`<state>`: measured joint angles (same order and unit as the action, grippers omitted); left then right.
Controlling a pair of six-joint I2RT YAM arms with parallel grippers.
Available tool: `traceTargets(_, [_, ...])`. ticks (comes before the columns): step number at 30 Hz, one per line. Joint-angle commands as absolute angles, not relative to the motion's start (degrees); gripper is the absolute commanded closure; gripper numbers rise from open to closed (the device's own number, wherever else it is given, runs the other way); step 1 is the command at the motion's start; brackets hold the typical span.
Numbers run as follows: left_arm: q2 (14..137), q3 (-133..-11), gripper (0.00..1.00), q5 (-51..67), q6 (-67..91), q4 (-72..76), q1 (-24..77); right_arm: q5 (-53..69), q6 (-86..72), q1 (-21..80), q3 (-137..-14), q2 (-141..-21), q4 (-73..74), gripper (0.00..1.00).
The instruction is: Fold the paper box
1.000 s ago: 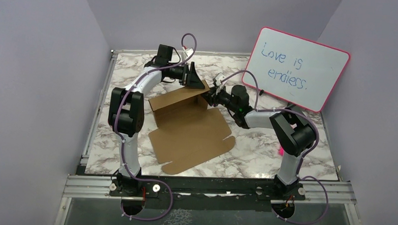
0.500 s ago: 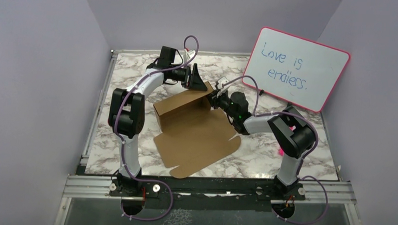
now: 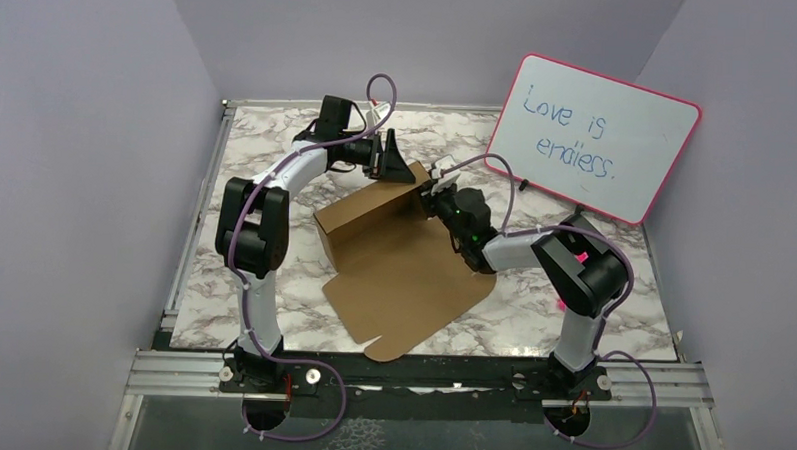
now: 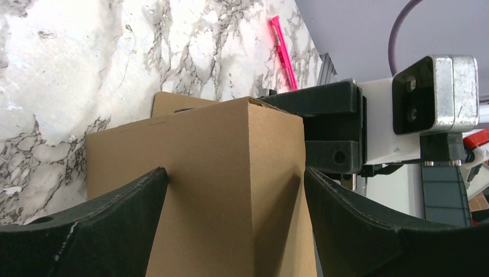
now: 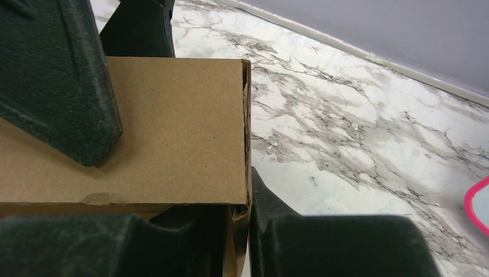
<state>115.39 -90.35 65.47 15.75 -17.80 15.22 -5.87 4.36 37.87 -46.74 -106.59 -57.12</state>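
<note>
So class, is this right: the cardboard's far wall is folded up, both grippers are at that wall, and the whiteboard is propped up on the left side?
Not quite. The whiteboard is propped up on the right side, as the top external view shows. The paper box has its far wall up, with the left gripper and right gripper at it.

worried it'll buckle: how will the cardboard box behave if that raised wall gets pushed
Probably light and bendy: the box looks like one thin cardboard sheet. The raised wall likely hinges at its crease instead of resisting. The flat part may slide on the smooth marble table.
</note>
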Motion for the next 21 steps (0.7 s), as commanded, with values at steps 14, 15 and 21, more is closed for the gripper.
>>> traceTargets(14, [109.73, -86.67, 0.12, 67.19, 18.13, -17.47, 16.49, -25.16, 7.22, 39.02, -50.6, -111.52, -56.52, 0.85])
traceTargets(15, [109.43, -86.29, 0.12, 67.23, 18.11, -17.33, 16.67, -25.91, 7.41, 39.09, -50.72, -111.6, -56.67, 0.86])
traceTargets(21, [108.14, -84.78, 0.12, 67.16, 18.47, -16.92, 16.88, -29.75, 7.91, 39.42, -51.51, -112.19, -56.47, 0.86])
